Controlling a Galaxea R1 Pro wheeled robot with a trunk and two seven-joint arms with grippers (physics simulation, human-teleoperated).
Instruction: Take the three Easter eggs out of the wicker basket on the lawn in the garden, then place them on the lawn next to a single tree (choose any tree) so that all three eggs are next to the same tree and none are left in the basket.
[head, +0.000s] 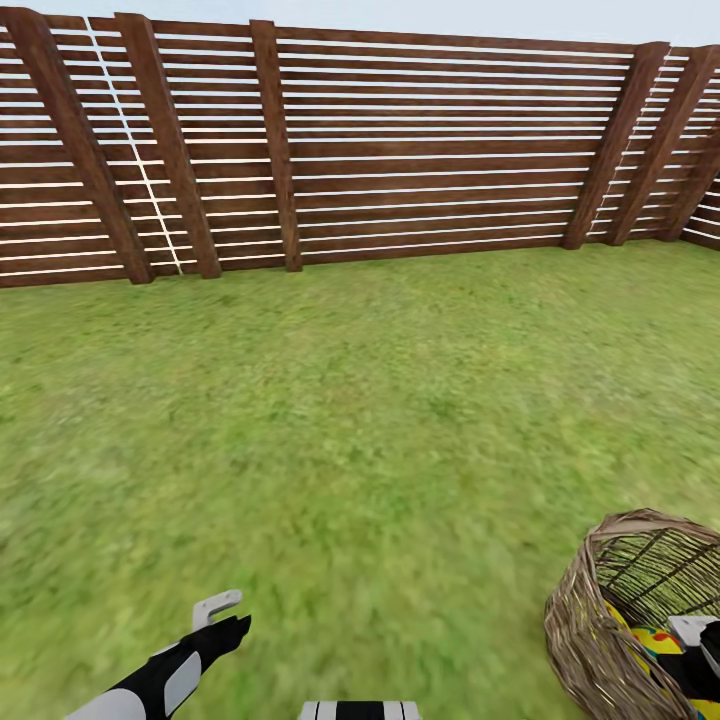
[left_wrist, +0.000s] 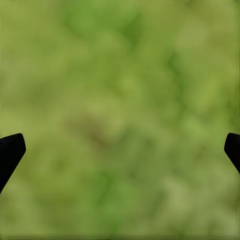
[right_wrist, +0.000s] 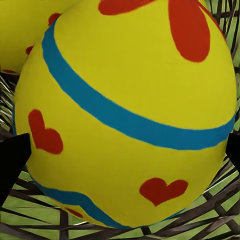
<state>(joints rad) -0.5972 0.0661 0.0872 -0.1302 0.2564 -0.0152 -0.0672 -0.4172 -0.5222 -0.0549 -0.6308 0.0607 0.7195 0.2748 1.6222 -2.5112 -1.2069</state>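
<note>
Reaching into wicker basket (head: 590, 620) | right hand (right_wrist: 120, 150) spread apart around egg (right_wrist: 130, 110) | advised centring before clamping | left hand (left_wrist: 120, 150) apart over lawn (head: 350, 420)

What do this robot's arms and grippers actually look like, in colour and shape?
The left arm is a rounded limb in glossy black with pale grey-white panels. The left gripper pairs a light grey hooked finger with a black pointed one. In both wrist views the fingertips are plain black wedges. The right gripper shows white and black parts. No cables or markings are visible.
</note>
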